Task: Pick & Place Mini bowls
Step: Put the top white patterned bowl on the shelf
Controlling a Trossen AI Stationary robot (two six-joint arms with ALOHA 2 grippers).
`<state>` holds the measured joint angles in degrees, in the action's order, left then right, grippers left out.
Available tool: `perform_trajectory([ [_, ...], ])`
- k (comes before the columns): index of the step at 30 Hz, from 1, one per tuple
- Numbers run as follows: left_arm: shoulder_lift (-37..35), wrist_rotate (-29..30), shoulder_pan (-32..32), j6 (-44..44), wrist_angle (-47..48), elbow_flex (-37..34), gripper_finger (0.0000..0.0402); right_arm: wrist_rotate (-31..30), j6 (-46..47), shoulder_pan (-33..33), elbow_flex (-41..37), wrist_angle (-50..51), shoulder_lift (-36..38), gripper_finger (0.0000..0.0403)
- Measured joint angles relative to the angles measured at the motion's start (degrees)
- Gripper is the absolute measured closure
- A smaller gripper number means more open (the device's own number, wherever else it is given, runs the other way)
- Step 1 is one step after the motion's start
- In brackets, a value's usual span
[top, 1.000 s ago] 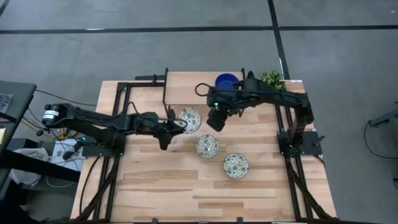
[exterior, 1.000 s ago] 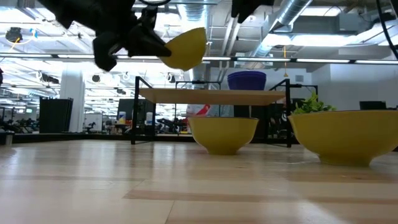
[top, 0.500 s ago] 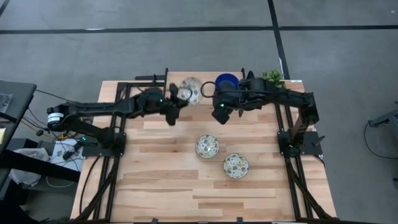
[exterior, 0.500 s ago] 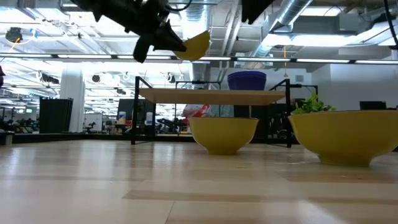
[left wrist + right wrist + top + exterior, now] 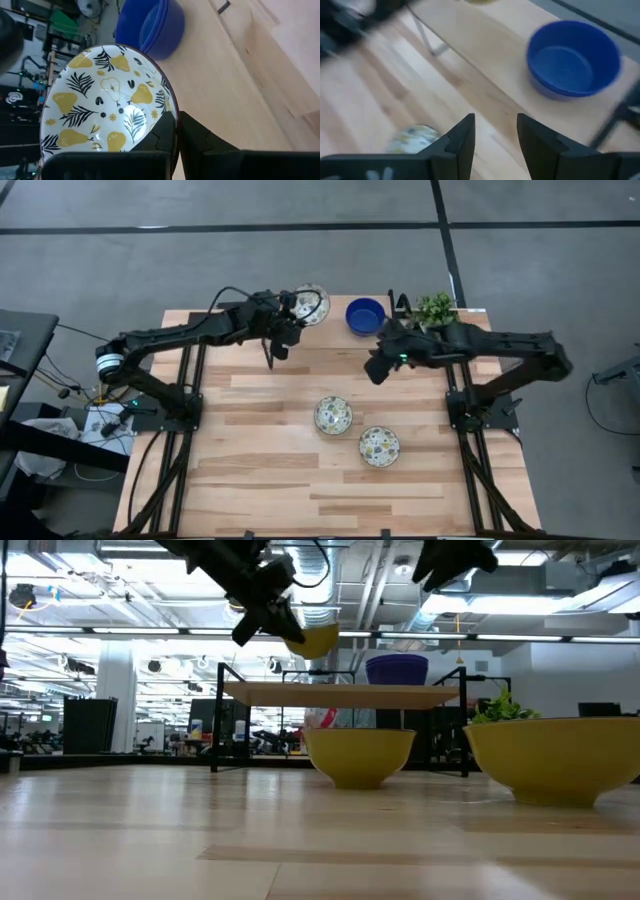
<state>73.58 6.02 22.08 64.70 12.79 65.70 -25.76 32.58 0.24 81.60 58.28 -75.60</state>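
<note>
Patterned bowl (image 5: 107,102): round, glossy, white inside with yellow pears and dark fern leaves, yellow outside in the low view. Held above the raised wooden shelf (image 5: 330,330) at the far edge of the worktop (image 5: 270,470), just beside the blue bowl (image 5: 365,314). Left gripper (image 5: 290,310) jaws pinching its rim, one finger inside, one outside. Blue bowl: solid glossy blue, apparently two nested, resting on the shelf. Two more patterned bowls (image 5: 333,415) (image 5: 379,445) sitting mid-worktop, close together, apart. Right gripper (image 5: 378,366) raised over the worktop near the shelf, jaws spread, holding nothing.
</note>
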Motion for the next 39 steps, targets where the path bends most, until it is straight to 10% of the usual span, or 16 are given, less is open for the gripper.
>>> perform_trajectory([
  [16, 6.2, 1.9, 2.1, -0.8, 14.6, 10.1, 0.0392, -6.4, 0.5, 7.4, -30.1, -29.6, 22.7, 0.0269],
  [31, 6.2, 0.0, 2.0, -6.7, 18.3, 10.5, 0.0392, -8.6, 5.0, 5.8, -31.7, -27.1, 23.5, 0.0270],
  [39, 6.2, -1.8, 2.0, -7.2, 18.5, 10.5, 0.0392, 1.5, -1.9, 1.3, -31.7, -26.2, 28.8, 0.0266],
])
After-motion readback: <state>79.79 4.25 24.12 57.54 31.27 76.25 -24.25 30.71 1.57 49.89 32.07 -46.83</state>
